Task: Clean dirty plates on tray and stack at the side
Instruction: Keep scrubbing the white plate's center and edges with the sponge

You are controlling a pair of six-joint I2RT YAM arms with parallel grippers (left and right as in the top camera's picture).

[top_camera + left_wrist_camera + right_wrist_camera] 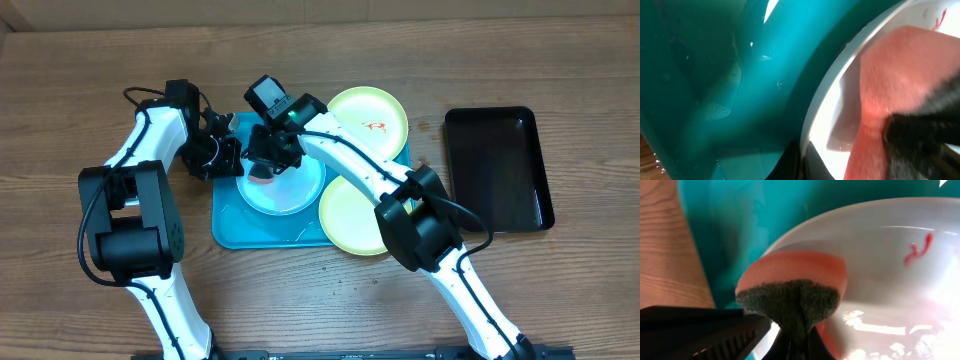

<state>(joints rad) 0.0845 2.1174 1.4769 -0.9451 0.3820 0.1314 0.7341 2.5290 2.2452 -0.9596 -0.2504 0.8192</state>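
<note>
On the tray's (225, 228) blue plate (292, 196): sponge (795, 270) tight between right fingers (700, 330), left fingers (226, 160) together at the rim.

Overhead looks down; wrist cams close-up, share blue plate (890, 245).

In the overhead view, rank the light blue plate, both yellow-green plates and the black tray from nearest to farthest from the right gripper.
From the right gripper:
1. light blue plate, directly beneath it.
2. upper yellow-green plate and lower yellow-green plate, both to its right: too close to call.
3. black tray, farthest right, apart from the plates.
</note>
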